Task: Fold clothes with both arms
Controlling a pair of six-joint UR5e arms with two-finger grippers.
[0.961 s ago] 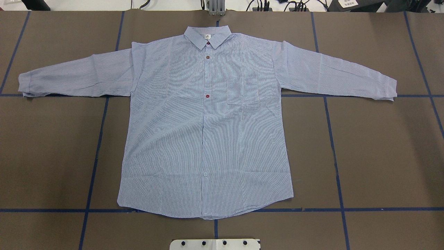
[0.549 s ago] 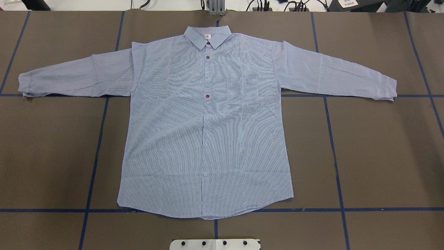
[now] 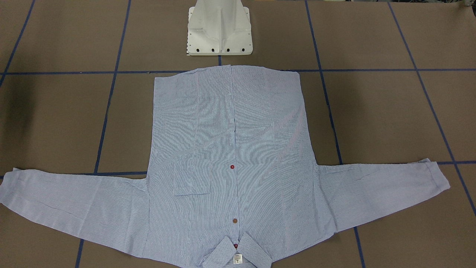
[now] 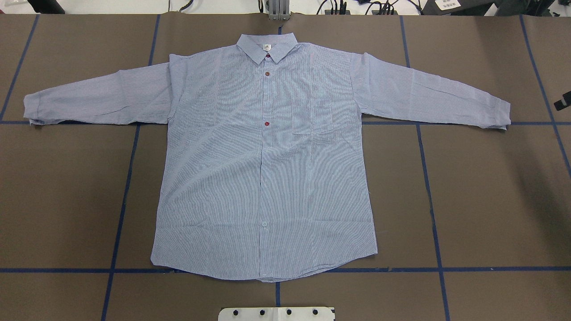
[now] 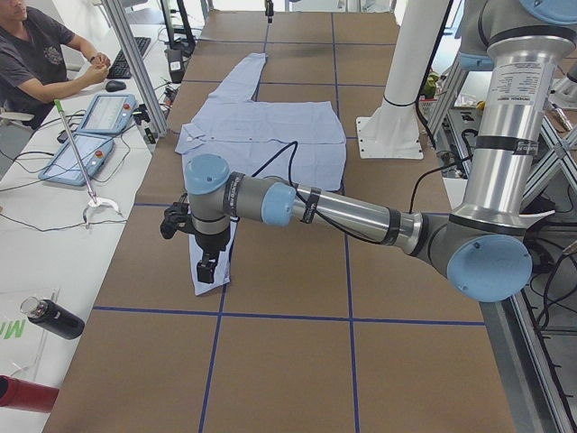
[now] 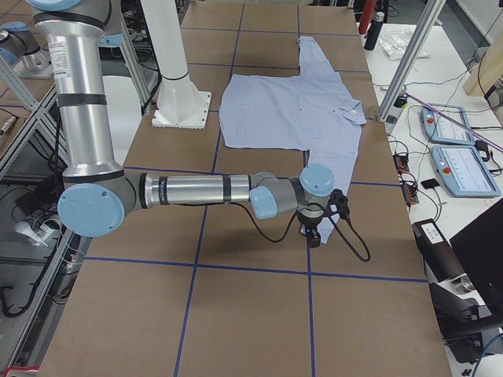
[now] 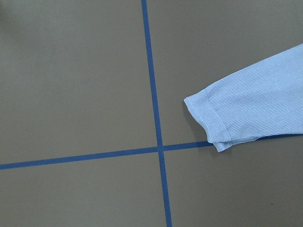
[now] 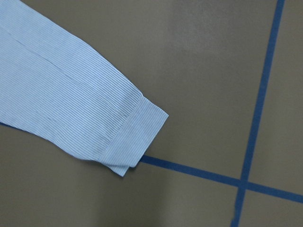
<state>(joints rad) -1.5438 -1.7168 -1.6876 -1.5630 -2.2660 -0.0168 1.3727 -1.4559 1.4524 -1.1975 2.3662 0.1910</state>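
The light blue-and-white striped shirt (image 4: 267,169) lies flat and face up on the brown table, buttoned, sleeves spread out to both sides, collar at the far edge. In the exterior left view my left gripper (image 5: 206,269) hangs above the left sleeve's cuff (image 7: 213,118); I cannot tell its state. In the exterior right view my right gripper (image 6: 313,236) hovers over the right sleeve's cuff (image 8: 135,130); only a black bit of it (image 4: 563,101) shows overhead, its state unclear. Neither wrist view shows any fingers.
The white pedestal base (image 3: 219,29) stands just behind the shirt's hem. Blue tape lines (image 4: 428,187) cross the table. A person (image 5: 36,54) sits at a side bench with teach pendants (image 5: 90,135) and a bottle (image 5: 54,317).
A black bit of the right gripper has come in at the overhead view's right edge, near the right cuff. The shirt has not moved.
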